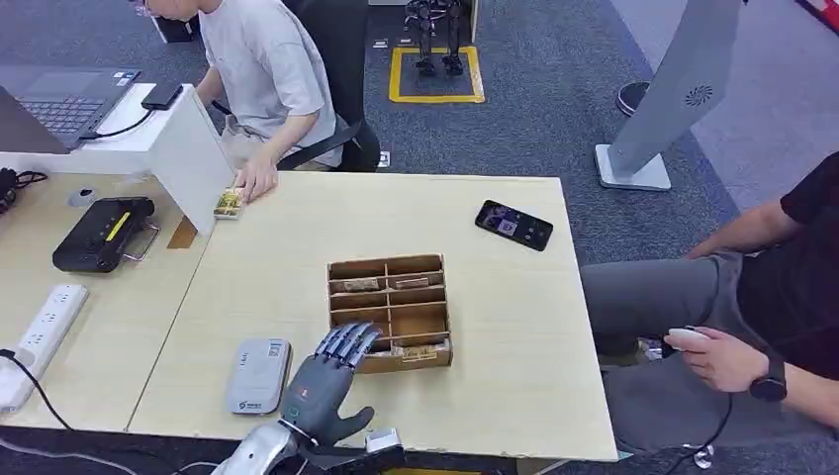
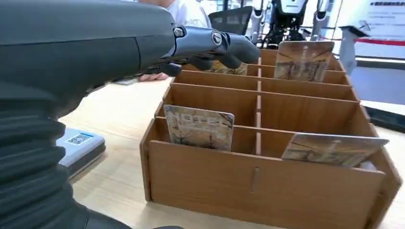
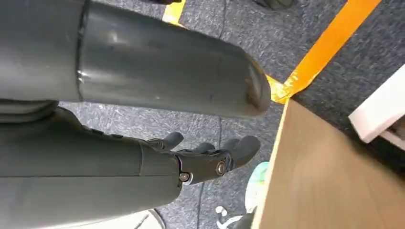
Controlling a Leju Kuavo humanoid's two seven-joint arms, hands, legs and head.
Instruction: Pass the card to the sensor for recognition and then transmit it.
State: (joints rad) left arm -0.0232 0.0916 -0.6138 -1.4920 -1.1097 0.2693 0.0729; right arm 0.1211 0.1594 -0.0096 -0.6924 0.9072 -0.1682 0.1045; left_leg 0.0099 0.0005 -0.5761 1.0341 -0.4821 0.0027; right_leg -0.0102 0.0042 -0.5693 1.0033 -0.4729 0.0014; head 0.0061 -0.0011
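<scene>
Light wood bench [image 1: 514,327] under my head camera, grey carpet around it with a yellow taped square [image 1: 436,75] further out. A second bench to my left carries a power strip [image 1: 40,332], a black controller [image 1: 102,234] and a laptop [image 1: 59,99]. One person [image 1: 259,69] sits at the far side, hand on a small card near a white divider [image 1: 188,148]. Another person [image 1: 782,297] sits to my right. A black phone [image 1: 513,225] lies on the far right part of the bench.

A wooden box [image 1: 389,310] with compartments stands mid-bench. Cards stand in it: wrist view shows one card [image 2: 199,127] upright in the near left slot, pale with brownish print, another card [image 2: 333,149] leaning in the near right slot, a third [image 2: 303,60] upright at the back. Grey sensor [image 1: 257,374] lies flat just left of the box.

My left hand [image 1: 326,381] hovers over the box's near left corner, fingers [image 2: 224,45] stretched out, close together, holding nothing. My right hand [image 3: 210,160] hangs beside the bench edge over the carpet, fingers loosely spread, empty.
</scene>
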